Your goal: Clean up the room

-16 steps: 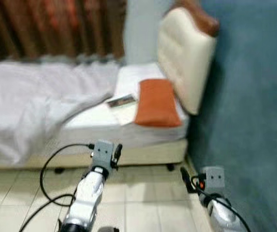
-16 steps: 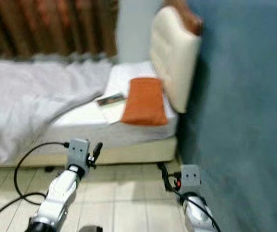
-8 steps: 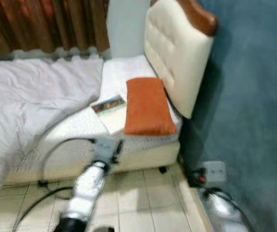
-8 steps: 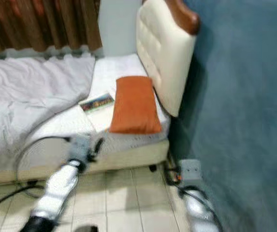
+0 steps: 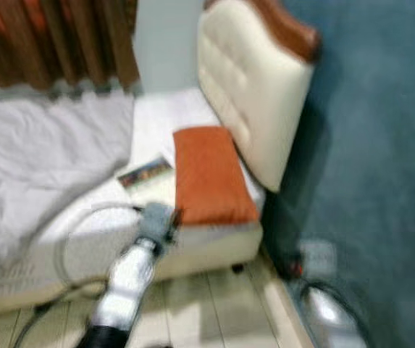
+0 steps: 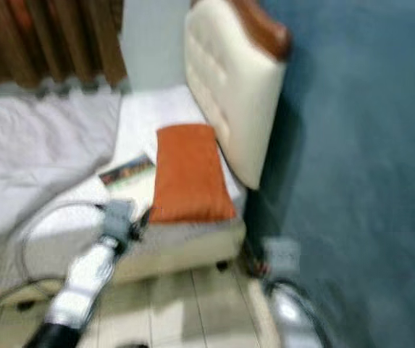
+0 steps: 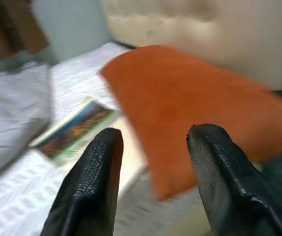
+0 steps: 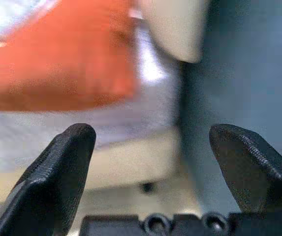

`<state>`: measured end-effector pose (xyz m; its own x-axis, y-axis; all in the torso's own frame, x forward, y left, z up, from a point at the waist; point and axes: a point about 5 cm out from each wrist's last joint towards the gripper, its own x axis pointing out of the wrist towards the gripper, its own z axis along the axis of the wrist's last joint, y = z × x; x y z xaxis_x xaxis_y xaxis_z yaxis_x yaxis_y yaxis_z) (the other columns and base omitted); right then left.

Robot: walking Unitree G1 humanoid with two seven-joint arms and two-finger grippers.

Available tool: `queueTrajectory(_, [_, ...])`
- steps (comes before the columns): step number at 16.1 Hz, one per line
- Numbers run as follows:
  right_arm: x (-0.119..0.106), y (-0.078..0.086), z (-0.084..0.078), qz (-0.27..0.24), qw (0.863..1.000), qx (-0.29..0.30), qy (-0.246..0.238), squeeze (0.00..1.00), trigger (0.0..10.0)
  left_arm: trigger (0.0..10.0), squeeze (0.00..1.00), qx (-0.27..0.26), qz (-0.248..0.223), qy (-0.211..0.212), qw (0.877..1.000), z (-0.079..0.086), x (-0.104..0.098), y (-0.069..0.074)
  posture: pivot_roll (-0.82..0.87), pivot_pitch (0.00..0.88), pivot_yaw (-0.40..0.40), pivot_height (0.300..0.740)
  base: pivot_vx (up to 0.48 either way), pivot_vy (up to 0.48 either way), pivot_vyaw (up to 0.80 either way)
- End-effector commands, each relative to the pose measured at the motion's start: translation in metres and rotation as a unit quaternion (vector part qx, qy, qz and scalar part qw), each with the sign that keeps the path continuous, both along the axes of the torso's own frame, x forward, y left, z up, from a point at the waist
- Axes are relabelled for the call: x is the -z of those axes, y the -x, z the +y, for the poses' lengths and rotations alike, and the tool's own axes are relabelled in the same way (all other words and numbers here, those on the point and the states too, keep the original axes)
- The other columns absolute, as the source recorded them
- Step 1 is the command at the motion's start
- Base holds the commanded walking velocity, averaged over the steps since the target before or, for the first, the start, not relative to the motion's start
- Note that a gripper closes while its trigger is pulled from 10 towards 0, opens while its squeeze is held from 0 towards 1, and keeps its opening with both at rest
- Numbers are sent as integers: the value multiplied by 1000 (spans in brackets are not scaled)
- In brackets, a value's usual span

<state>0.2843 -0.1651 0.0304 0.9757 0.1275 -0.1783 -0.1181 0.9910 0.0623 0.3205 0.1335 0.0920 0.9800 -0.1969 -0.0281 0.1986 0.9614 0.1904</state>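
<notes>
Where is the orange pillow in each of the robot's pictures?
Left eye view: the orange pillow lies mid-frame on the bed, below the cream headboard.
Right eye view: same spot, a little further left.
Left wrist view: it spreads across the middle and right, beyond the left gripper.
Right wrist view: upper left, beyond the right gripper.
Shared landmark: the cream headboard beside the pillow.

Even, soft indoor light fills the room, with no glare. Both eye views are smeared by motion blur. A dark shadow falls on the blue wall (image 5: 366, 145) beside the headboard (image 5: 254, 94). The wrist views blur the orange pillow (image 7: 190, 108); their near black fingers (image 7: 96, 182) stay sharp.
</notes>
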Motion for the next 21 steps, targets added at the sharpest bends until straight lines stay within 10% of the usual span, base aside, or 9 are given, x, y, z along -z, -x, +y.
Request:
queueTrajectory(1, [0, 1, -6, 3, 1000, 0, -11, 0, 10000, 10000, 0, 10, -8, 3, 1000, -8, -4, -1, -47, 0, 5, 630, 446, 0, 0])
queueTrajectory(10, [-50, -10, 16, -46, 970, -34, -238, 0, 10000, 10000, 0, 9, -26, 17, 999, -5, -9, 3, -35, 0, 8, 630, 347, 0, 0])
queueTrajectory(11, [-47, -11, 17, -30, 965, -34, -259, 1000, 10000, 10000, 0, 10, -25, 16, 1000, -5, -9, 3, -31, 0, 8, 630, 0, 0, 0])
queueTrajectory(17, [-8, -12, 22, 88, 925, -29, -368, 1000, 10000, 10000, 0, 6, -23, 11, 1000, 3, -11, 9, 2, 14, 17, 630, 0, 0, 0])
queueTrajectory(20, [2, -21, 33, 113, 937, -24, -331, 1000, 10000, 10000, 0, 5, -19, -7, 1000, 16, -14, 21, 65, 130, 35, 630, 0, 0, 0])
queueTrajectory(21, [-10, -30, 34, 74, 975, -43, -204, 1000, 10000, 10000, 0, 14, -27, -30, 999, 20, -20, 24, 103, 147, 38, 630, 0, 0, 0])
